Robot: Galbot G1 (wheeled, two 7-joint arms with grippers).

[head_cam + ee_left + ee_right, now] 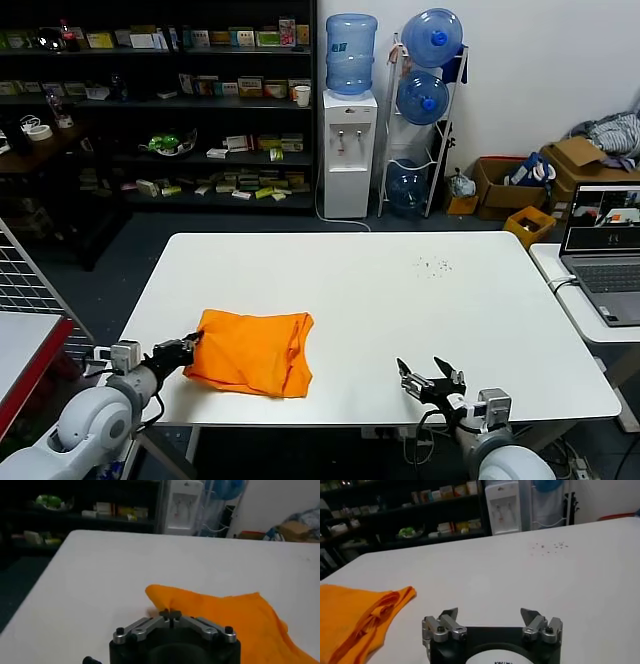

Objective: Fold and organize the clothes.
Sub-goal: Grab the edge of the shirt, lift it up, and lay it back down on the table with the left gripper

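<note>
The orange T-shirt lies folded into a rough rectangle on the white table, near the front left. My left gripper is at the shirt's left edge, its fingers shut on a pinch of the orange fabric. My right gripper sits low near the table's front edge, right of the shirt and apart from it, open and empty. In the right wrist view the shirt's folded edge lies off to the side of the open gripper.
A laptop stands on a side table at the right. Dark specks dot the table's far right. Shelves, a water dispenser and cardboard boxes stand beyond the table.
</note>
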